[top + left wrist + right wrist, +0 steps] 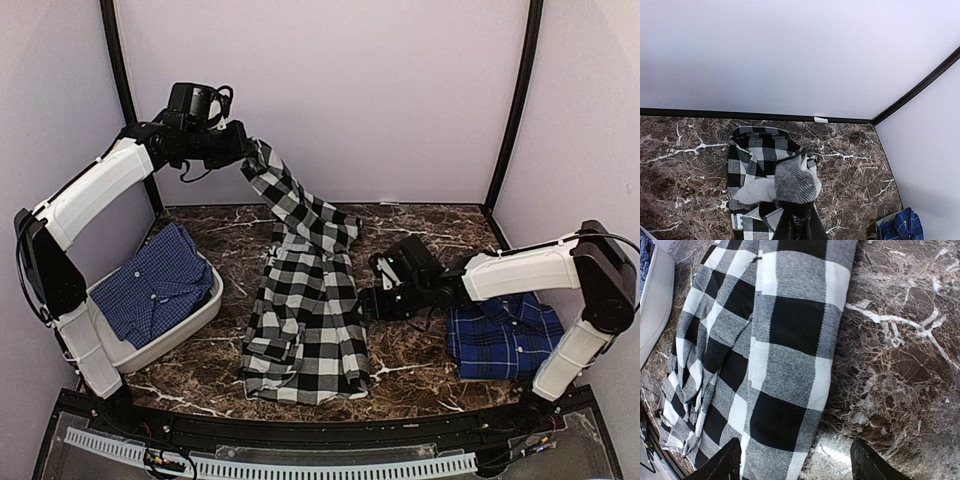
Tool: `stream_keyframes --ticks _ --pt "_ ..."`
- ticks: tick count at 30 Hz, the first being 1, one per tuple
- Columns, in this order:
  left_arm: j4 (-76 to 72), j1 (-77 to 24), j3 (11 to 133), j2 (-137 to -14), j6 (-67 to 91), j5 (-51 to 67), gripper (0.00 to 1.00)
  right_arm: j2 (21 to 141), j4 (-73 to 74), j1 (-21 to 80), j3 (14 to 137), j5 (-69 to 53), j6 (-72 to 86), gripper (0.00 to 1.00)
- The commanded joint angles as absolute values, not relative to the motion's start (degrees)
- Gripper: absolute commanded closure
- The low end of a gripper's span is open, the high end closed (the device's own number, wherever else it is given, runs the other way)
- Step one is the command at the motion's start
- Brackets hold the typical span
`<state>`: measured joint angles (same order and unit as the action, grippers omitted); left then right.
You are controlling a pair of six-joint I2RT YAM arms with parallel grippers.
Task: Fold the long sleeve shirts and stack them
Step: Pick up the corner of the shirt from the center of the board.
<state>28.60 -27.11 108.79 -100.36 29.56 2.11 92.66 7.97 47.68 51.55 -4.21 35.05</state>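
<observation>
Above the table, checked shirt in the clenched left pincer, released right pincer beside it

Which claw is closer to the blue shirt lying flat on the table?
The right gripper, low and open just left of the blue shirt. The left gripper is high at the far back, clamping the checked shirt.

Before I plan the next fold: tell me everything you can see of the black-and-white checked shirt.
The checked shirt is woven cloth in big black, white and grey squares. The left gripper is shut on one end, holding it high near the back wall; the rest hangs down and lies rumpled on the marble table.
</observation>
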Motion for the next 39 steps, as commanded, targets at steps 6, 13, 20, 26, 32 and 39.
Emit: stream_keyframes --ticks 6,13,20,26,32,39 --pt "30.1 -23.0 103.5 -96.4 32.7 0.6 1.0 95.4 8.3 49.5 51.7 -4.4 36.6 0.28" --pt "27.6 -19.1 98.8 -96.1 33.4 4.2 1.0 95.1 8.0 50.5 51.3 -6.5 36.9 0.3" --pt "25.9 -18.9 98.0 -97.5 33.6 7.3 1.0 91.5 9.7 54.3 47.8 -8.3 39.2 0.39" --pt "25.0 -18.9 97.8 -98.4 34.1 9.4 1.0 88.8 18.1 60.5 50.4 -1.1 40.1 0.33" --pt "24.3 -18.9 97.2 -99.6 34.3 11.9 1.0 93.0 24.4 65.1 55.5 4.5 40.3 0.3" --pt "24.0 -19.0 96.8 -100.7 34.4 14.8 1.0 98.1 28.8 66.4 59.2 8.1 40.0 0.5"
